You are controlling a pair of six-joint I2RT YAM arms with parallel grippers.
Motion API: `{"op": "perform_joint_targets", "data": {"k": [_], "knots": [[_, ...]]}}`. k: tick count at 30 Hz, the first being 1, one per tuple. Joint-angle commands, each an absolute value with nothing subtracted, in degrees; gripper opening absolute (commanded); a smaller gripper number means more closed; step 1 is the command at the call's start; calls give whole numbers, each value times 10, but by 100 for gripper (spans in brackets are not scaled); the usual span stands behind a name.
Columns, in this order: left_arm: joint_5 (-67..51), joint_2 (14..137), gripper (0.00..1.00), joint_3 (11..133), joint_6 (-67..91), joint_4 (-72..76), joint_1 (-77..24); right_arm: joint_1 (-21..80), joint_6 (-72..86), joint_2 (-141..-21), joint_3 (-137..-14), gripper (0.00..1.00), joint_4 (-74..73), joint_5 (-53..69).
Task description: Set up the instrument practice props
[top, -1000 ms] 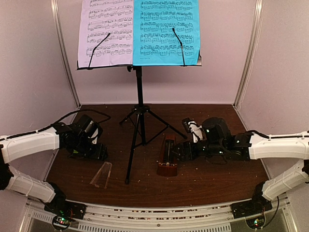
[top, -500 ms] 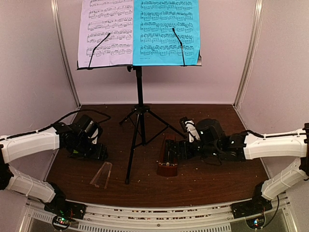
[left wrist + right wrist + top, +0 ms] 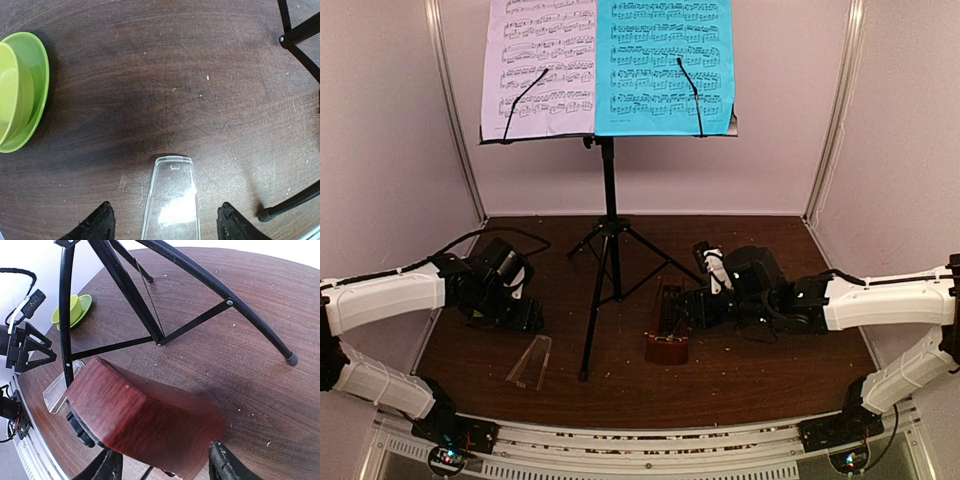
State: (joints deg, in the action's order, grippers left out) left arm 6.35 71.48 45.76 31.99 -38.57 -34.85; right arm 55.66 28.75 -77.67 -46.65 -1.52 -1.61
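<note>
— Entry one, far left: the left arm?
— It reaches in low from the left edge, elbow out, with the wrist tipped down at the table [image 3: 770, 375]. The left gripper [image 3: 164, 227] hangs above the wood, fingers [image 3: 97, 226] spread wide and gripping nothing.

— What lies by it?
— Lime-green bowl [image 3: 22, 95], to its left and well apart. Clear cover [image 3: 172, 200], flat on the table, its near end between the spread fingers with a gap on each side. Seen from above, it sits just left of the stand's front leg [image 3: 292, 200].

— Centre?
— Music stand [image 3: 609, 190], upright on its tripod at mid-table. Lilac sheet [image 3: 540, 65] on the left half of the desk, cyan sheet [image 3: 665, 65] on the right, edges meeting. Each sheet sits under a thin black retaining wire [image 3: 526, 100].

— And the right side?
— Metronome [image 3: 667, 330], reddish-brown, standing upright just right of the front leg, apart from its cover. The right arm comes in low from the right edge, nearly level. The right gripper [image 3: 162, 456] is parted less wide than the left one, fingers [image 3: 222, 465] straddling the metronome body. Whether the pads press it I cannot tell.

— Obstructions, margins?
— The tripod's legs fan out between the two grippers — cover on one side, metronome on the other. Open tabletop shows right of the metronome and along the near edge. Walls [image 3: 380, 150] close in on the left, right and far sides.
</note>
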Motion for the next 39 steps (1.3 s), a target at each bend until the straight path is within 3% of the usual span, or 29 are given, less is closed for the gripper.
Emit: {"op": "perform_joint_targets", "data": {"k": [1,19,39], "knots": [[61,721,72,468,310,-360,-345,555,287,-763,-462,58,-21,-47],[65,722,72,473,314,-363,-345,556,298,-736,-442,68,-33,-56],[52,647,82,438,333,-303,-345,530,298,-684,-396,72,-16,-20]]}}
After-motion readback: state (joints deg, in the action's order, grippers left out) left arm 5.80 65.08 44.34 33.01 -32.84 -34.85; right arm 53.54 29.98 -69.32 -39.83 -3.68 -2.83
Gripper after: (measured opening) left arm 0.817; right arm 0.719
